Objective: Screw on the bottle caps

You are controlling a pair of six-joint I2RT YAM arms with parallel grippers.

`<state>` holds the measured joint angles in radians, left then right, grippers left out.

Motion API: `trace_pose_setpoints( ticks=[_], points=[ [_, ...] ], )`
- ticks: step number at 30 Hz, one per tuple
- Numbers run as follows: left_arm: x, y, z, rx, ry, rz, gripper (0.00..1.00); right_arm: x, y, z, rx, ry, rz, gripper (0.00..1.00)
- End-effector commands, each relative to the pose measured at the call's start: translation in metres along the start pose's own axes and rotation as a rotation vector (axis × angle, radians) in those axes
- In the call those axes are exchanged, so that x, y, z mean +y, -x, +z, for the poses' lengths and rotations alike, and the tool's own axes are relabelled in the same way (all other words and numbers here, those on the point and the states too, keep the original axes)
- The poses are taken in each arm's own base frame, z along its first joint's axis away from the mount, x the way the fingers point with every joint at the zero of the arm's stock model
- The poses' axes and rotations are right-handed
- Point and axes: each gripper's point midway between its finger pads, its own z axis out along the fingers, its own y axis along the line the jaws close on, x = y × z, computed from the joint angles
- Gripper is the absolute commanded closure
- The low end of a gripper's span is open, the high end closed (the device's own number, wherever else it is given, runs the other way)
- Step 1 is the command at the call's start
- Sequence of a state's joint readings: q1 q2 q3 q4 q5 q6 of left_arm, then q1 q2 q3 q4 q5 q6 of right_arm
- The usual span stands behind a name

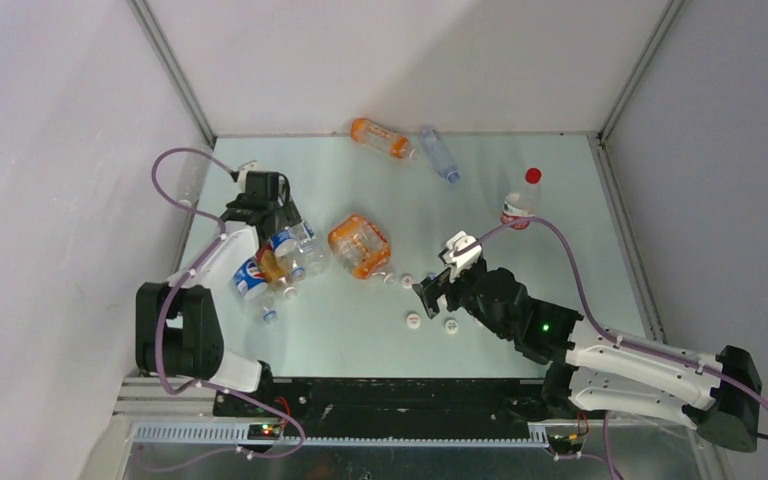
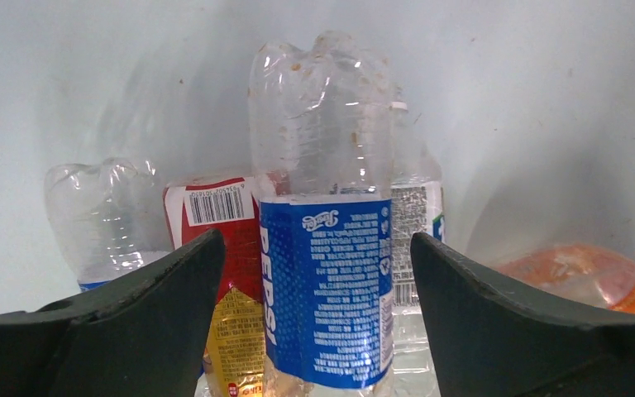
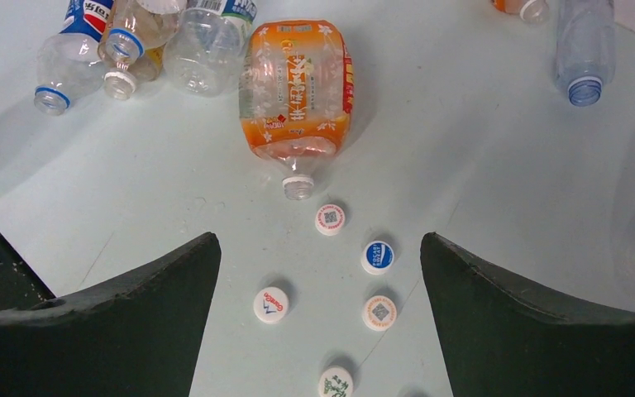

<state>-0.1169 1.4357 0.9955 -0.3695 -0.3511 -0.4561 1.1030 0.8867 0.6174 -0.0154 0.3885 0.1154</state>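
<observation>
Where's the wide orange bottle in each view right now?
Top external: orange bottle lying at table centre.
Left wrist: orange bottle at lower right, partly hidden.
Right wrist: orange bottle at top centre, neck toward the caps.
Shared landmark: Pepsi bottle, in all three.

Lighting: bright, even, diffuse, from above. Table (image 1: 340, 180): pale, no hard glare. Shadows: soft and faint beside bottles. Overhead view: sharp. Wrist views: dark fingers (image 2: 132, 331) at lower frame slightly soft; Pepsi bottle (image 2: 322, 273) label crisp, mild sheen on clear plastic.
</observation>
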Motion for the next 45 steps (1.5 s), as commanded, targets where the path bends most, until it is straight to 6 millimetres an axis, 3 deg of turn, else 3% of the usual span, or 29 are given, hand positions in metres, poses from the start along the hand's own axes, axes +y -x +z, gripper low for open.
trace_pose_setpoints(
  ticks=[1,6,11,17,22,30,37,45],
  points=[
    [-0.001,0.009,0.009,-0.016,0.002,-0.077,0.13,0.005,0.012,0.005,-0.051,0.008,0.004,0.07],
    [-0.002,-0.011,0.022,0.04,0.003,-0.097,0.24,0.008,0.015,0.01,-0.066,0.02,-0.012,0.08],
    [-0.008,-0.014,0.016,0.06,-0.029,-0.133,0.38,0.013,0.014,0.018,-0.067,0.037,-0.034,0.08],
    [-0.011,-0.001,-0.013,0.018,-0.077,-0.251,0.5,0.029,0.025,0.026,-0.119,0.102,-0.03,0.08],
    [-0.02,0.002,-0.047,0.022,-0.134,-0.383,0.57,0.055,0.042,0.03,-0.204,0.198,-0.06,0.09],
    [-0.056,-0.016,-0.101,0.03,-0.253,-0.537,0.58,0.105,0.044,0.043,-0.327,0.294,-0.249,0.1],
    [-0.082,-0.026,-0.142,0.062,-0.368,-0.582,0.56,0.112,0.041,0.059,-0.387,0.275,-0.332,0.13],
    [-0.094,-0.029,-0.162,0.086,-0.427,-0.59,0.54,0.114,0.044,0.062,-0.427,0.25,-0.396,0.16]
  ],
)
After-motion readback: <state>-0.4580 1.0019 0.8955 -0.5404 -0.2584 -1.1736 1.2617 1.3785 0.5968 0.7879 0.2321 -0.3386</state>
